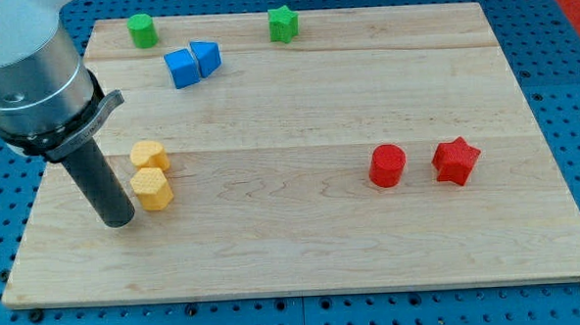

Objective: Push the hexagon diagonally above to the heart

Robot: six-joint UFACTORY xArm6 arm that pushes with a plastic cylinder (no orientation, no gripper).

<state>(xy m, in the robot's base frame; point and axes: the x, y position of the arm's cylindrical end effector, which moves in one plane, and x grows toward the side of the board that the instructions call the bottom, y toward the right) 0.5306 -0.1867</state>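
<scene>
Two yellow blocks beside my tip, left side of surface

Two yellow pieces sit touching at the view's left: yellow hexagon (153,188) lower, yellow heart (149,155) directly above it toward the view's top — heart shape is hard to confirm, rounded lobes only. My tip (119,220) is down on the surface (304,250), just left of the hexagon and slightly below it; touching or a sliver apart, cannot tell. No pincer on this rig — just the dark rod, so nothing is being held.

Further out: blue cube (181,68) and a blue wedge-like block (206,56) touching each other near the view's top left. Green cylinder (142,30) at the top-left edge, green star (283,24) at top centre. Red cylinder (387,165) and red star (456,160) near each other but apart, right of centre, well away from the yellow pair.
</scene>
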